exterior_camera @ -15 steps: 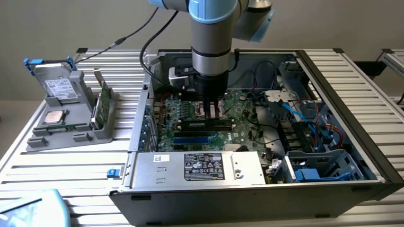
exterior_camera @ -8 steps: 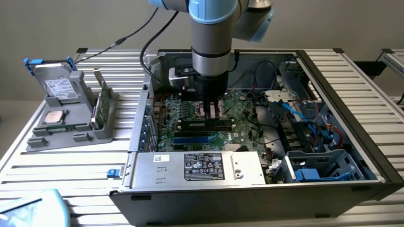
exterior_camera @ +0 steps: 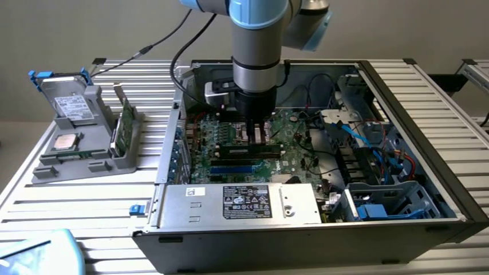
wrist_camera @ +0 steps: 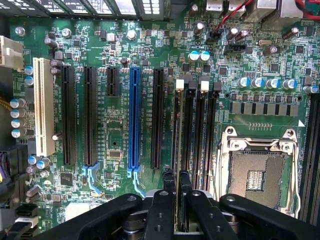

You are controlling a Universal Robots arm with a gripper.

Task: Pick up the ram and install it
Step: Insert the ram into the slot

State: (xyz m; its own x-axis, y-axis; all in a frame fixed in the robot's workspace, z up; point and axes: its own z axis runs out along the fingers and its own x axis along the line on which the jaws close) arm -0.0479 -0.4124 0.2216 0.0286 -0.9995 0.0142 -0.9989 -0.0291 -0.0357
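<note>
One tool gripping one ram, four memory slots

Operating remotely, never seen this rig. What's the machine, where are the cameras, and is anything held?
It is one robot arm with a gripper at its tip, reaching down into an open computer case. The exterior view looks from outside; the wrist view looks down past the gripper onto the motherboard. The gripper looks closed on the ram, a thin stick, at the memory slots. A gray holder with spare parts stands on the table at the exterior view's left.
</note>
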